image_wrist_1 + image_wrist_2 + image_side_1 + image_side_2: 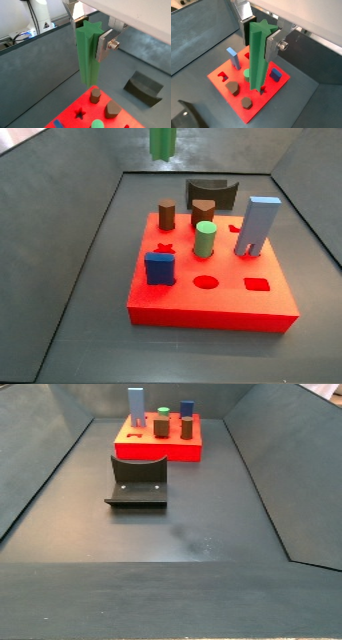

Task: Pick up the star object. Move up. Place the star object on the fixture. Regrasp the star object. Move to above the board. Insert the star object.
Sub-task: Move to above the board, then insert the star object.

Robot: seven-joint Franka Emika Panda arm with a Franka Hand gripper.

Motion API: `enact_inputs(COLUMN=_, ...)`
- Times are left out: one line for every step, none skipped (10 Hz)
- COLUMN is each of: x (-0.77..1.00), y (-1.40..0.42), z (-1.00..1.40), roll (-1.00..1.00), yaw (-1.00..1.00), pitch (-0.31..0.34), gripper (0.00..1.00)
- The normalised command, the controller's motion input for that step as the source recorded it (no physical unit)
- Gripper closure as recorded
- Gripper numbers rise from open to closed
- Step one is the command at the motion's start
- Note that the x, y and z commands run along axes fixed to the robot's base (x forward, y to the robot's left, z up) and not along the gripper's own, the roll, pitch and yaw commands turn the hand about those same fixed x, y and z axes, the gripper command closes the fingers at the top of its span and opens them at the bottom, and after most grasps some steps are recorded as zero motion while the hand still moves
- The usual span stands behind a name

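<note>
High above the board, the gripper clenched on the upright star object, apparently clear of the pegs.

The dark grey floor carries the red board and, just beside it, the fixture.

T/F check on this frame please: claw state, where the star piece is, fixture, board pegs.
1. The claw is shut on the long dark-green star-section prism. True.
2. The prism is already seated in the red square board. False: it hangs in the air above the board.
3. The dark notched fixture holds a piece. False: nothing rests on it.
4. A tall grey-blue block stands upright on the board. True.
5. The light-green round cylinder lies on the floor. False: it stands on the board.
</note>
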Motion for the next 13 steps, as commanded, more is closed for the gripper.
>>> enact_inputs(x=-0.02, y=0.01, z=0.00, roll=-0.22, yaw=-0.03, pitch=-0.017, gripper=1.00)
enact_inputs(x=0.00, y=-0.04, z=0.00, roll=0.00, yaw=0.00, pitch=0.000, gripper=1.00)
enact_inputs(x=0.00, y=0.00, z=0.00, roll=-0.01, yaw=0.00, pitch=0.000, gripper=1.00)
enact_inputs(x=-0.12, y=-0.13, z=0.00, roll=-0.03, yaw=0.00, pitch=0.000, gripper=1.00)
enact_inputs(x=0.00, y=0.00, z=-0.28, roll=-0.33, yaw=0.00, pitch=0.054, gripper=1.00)
enact_inputs(x=0.00, y=0.00, z=-0.31, roll=-0.40, yaw=0.00, pitch=0.073, gripper=1.00)
enact_inputs(x=0.00, y=0.02, z=-0.49, roll=-0.33, yaw=0.00, pitch=0.061, gripper=1.00)
enact_inputs(x=0.00, y=0.07, z=-0.60, roll=-0.28, yaw=-0.03, pitch=0.007, gripper=1.00)
enact_inputs(x=-0.02, y=0.00, z=-0.61, roll=-0.26, yaw=-0.20, pitch=0.000, gripper=1.00)
enact_inputs(x=-0.12, y=-0.08, z=-0.65, roll=-0.21, yaw=-0.49, pitch=-0.153, gripper=1.00)
enact_inputs(x=-0.14, y=-0.19, z=-0.59, roll=-0.20, yaw=-0.71, pitch=-0.210, gripper=1.00)
enact_inputs(x=-0.09, y=-0.10, z=-0.53, roll=-0.13, yaw=-0.89, pitch=-0.221, gripper=1.00)
enact_inputs(x=-0.05, y=-0.05, z=-0.53, roll=-0.10, yaw=-0.96, pitch=-0.214, gripper=1.00)
